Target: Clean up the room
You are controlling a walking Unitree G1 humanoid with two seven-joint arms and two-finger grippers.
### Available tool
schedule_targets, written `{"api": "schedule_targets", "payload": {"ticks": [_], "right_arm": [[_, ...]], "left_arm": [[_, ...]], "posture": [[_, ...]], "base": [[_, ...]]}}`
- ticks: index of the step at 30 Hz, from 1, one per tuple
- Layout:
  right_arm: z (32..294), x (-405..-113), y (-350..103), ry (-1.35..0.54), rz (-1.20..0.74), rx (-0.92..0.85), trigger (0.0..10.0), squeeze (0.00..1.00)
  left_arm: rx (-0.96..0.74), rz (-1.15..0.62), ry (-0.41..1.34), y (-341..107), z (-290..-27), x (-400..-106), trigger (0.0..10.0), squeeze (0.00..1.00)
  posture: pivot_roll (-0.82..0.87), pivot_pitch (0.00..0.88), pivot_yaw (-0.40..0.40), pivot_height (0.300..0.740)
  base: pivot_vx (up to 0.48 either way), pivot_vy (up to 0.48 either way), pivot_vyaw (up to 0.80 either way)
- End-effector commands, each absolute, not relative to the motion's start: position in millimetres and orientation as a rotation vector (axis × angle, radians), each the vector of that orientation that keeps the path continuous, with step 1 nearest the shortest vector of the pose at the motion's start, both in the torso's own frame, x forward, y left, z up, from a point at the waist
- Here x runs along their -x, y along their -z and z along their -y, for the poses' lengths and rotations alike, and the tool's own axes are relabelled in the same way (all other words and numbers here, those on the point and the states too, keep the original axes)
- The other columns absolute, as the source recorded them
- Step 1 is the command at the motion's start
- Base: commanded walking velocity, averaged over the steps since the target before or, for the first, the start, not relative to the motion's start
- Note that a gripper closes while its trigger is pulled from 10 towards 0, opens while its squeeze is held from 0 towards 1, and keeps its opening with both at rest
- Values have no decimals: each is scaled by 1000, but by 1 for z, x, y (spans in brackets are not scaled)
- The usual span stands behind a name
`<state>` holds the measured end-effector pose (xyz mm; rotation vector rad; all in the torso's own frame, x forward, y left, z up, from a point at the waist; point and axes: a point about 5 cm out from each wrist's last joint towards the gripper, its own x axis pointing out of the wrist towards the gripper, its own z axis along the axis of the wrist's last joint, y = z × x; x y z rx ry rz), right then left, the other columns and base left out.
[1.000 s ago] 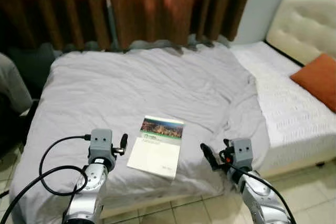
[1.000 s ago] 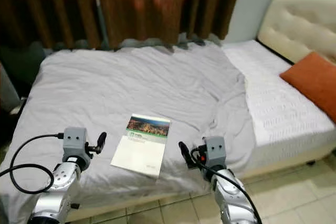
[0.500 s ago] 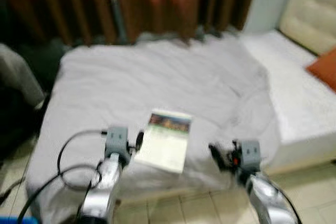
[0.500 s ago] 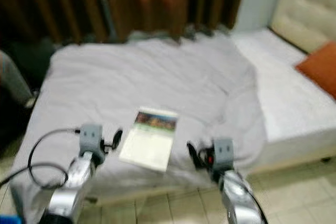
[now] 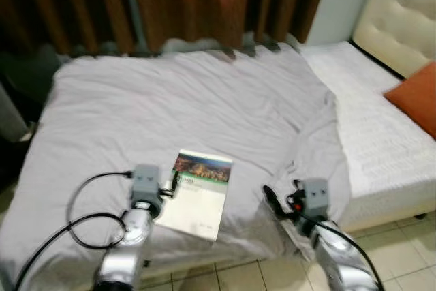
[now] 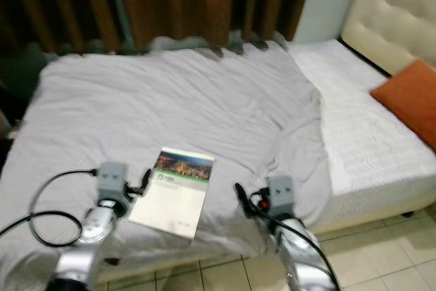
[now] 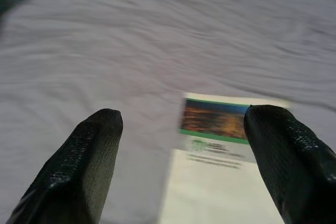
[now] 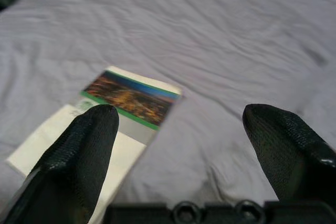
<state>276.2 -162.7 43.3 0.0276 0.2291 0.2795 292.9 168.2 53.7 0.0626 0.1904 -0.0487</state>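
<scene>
A booklet [image 5: 196, 194] with a photo band across its top lies flat on the grey sheet [image 5: 177, 114] of the bed [image 5: 381, 148], near the bed's front edge, at about 6 o'clock on the sheet in the head views. The left end effector [image 5: 170, 187] sits just beside the booklet's left edge, at its 9 o'clock, fingers spread wide and holding nothing; its wrist view looks between the two black fingers [image 7: 84, 166] at the booklet's top. The right end effector [image 5: 278, 202] hovers off the booklet's 3 o'clock side, a little apart from it, likewise wide open and empty. An orange pillow [image 5: 417, 100] rests on the white mattress at 3 o'clock, against the padded headboard [image 5: 395, 25]; brown curtains [image 5: 204, 1] hang at 12 o'clock.

The step in hand looks like the approach to picking up the booklet. Next, one end effector probably needs to reach an edge, slip a finger beneath the thin cover against the soft sheet, and close.
</scene>
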Motion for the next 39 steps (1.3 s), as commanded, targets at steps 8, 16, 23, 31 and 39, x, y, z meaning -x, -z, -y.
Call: {"api": "schedule_targets", "payload": {"ticks": [8, 16, 23, 31, 39], "right_arm": [[175, -277, -46, -240, -224, -20, 10000, 0], [175, -273, -45, -252, -232, -24, 10000, 0], [175, -271, -45, -264, -241, -21, 10000, 0], [178, -253, -46, -297, -269, -49, 10000, 0], [184, -212, -56, -412, -353, -19, 10000, 0]], "left_arm": [[-58, -179, 63, -56, -158, -296, 10000, 0], [-33, -196, 21, -53, -163, -296, 10000, 0], [-22, -212, -20, -50, -172, -296, 10000, 0], [-26, -332, -61, -36, -188, -301, 10000, 0], [-149, -390, -185, -22, -242, -294, 10000, 0]], "posture": [[28, 66, -27, 740], [22, 75, -29, 740], [20, 85, -36, 740], [-10, 202, -76, 740], [-170, 444, -231, 740]], "base": [[100, -45, 0], [479, 0, 0], [373, 204, 0], [151, 187, 0], [0, 0, 0]]}}
